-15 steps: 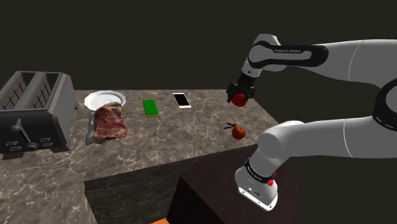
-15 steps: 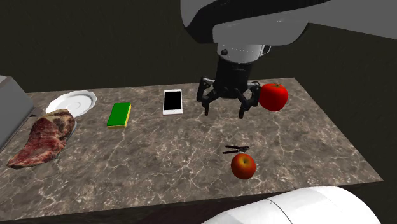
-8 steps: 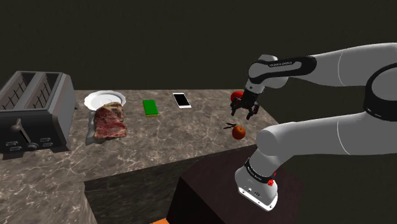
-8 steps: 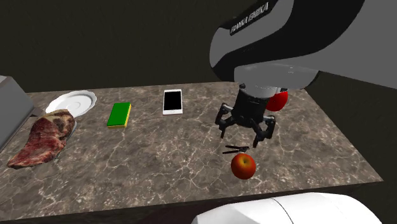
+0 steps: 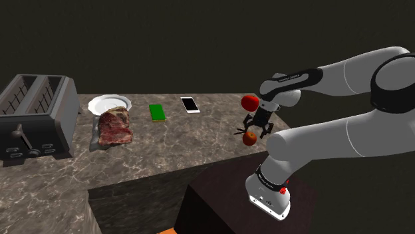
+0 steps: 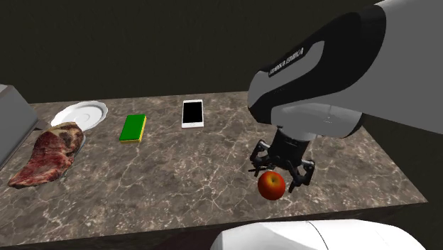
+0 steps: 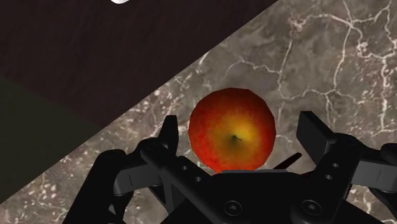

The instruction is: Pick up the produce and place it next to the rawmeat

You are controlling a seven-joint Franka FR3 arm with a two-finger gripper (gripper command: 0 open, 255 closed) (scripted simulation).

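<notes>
The gripper (image 6: pixel 277 173) hangs low over the apple (image 7: pixel 232 130) with its fingers spread, one at each side of the fruit and not touching it. The apple lies on the counter (image 6: pixel 177 181), close to the near edge at the second exterior view's right, well apart from the meat (image 6: pixel 46 158) at the left.

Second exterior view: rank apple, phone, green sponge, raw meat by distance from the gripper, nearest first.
1. Apple, directly under the open gripper.
2. Phone, farther back, toward the view's left.
3. Green sponge, further left again.
4. Raw meat, at the far left.
</notes>
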